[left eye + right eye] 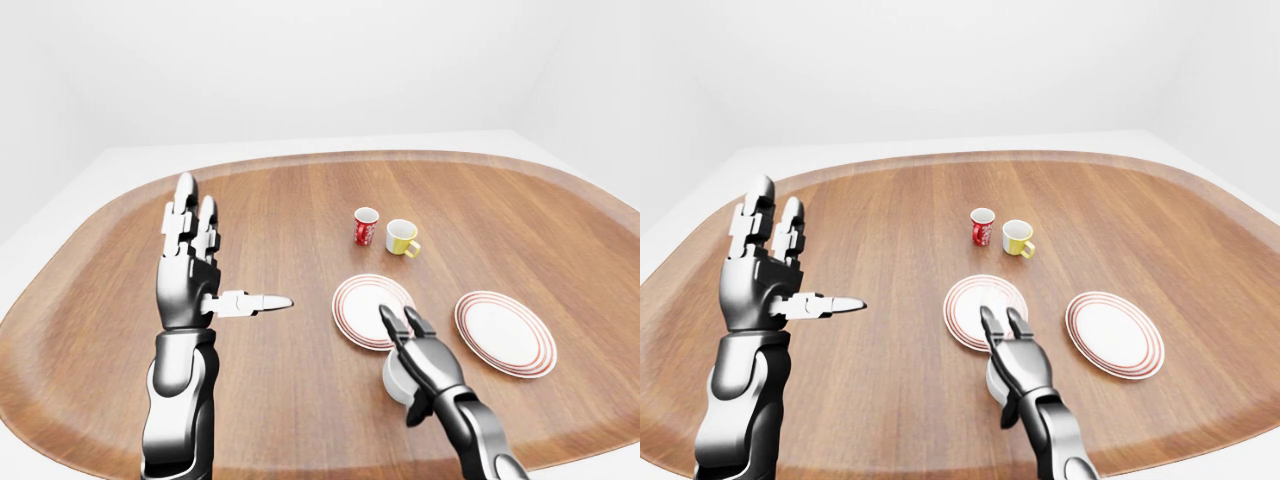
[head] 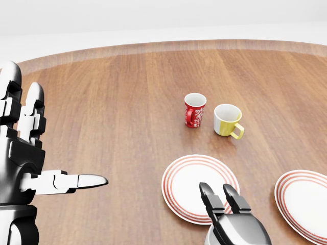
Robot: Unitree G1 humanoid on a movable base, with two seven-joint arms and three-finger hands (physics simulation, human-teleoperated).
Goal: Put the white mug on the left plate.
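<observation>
The white mug [image 1: 391, 373] stands on the wooden table just below the left plate [image 1: 357, 300], a white plate with red rings. My right hand [image 1: 404, 348] lies over the mug with its fingers [image 2: 210, 198] stretched straight towards the plate's near rim and its thumb down beside the mug's wall. It is open and not closed round the mug, which it mostly hides. At the left of the view my left hand [image 1: 205, 262] is raised above the table, open and holding nothing.
A second ringed plate [image 1: 505, 332] lies to the right of the first. A red patterned mug [image 1: 366, 227] and a yellow mug [image 1: 402, 238] stand side by side above the plates. The table's rim [image 1: 90, 420] curves round the bottom left.
</observation>
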